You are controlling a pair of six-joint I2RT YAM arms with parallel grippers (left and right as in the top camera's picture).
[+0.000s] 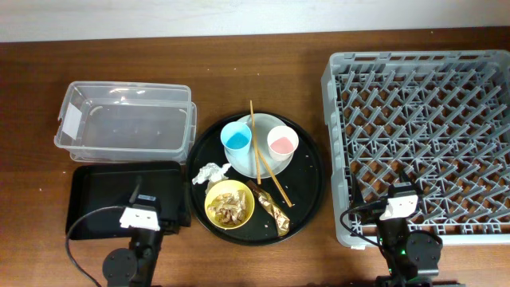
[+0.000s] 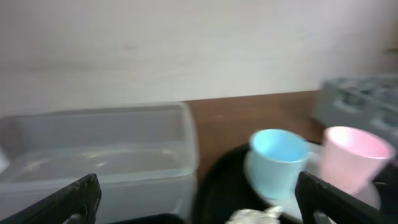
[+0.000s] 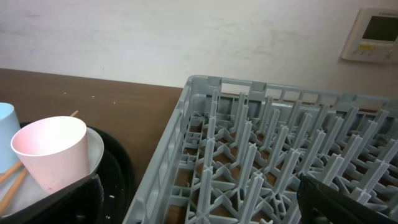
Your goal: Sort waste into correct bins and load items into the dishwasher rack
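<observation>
On the round black tray [image 1: 307, 187] sit a light blue cup [image 1: 237, 143] and a pink cup [image 1: 282, 146] on a pale plate [image 1: 256, 166], two wooden chopsticks [image 1: 267, 171], a yellow bowl [image 1: 230, 203] with brown scraps, a white tissue [image 1: 210, 172] and a gold foil wrapper [image 1: 271, 209]. The clear tub [image 1: 127, 123] and shallow black tray [image 1: 103, 195] lie at the left. The grey rack [image 1: 422, 135] stands at the right. My left gripper [image 2: 199, 202] is open, over the black tray. My right gripper [image 3: 199, 202] is open, over the rack's near-left corner.
The left wrist view shows the clear tub [image 2: 99, 155], blue cup [image 2: 278, 158], pink cup [image 2: 354, 155] and a bit of tissue [image 2: 255, 216]. The right wrist view shows the pink cup [image 3: 53, 155] and rack [image 3: 280, 149]. A wall with a thermostat [image 3: 373, 34] is behind.
</observation>
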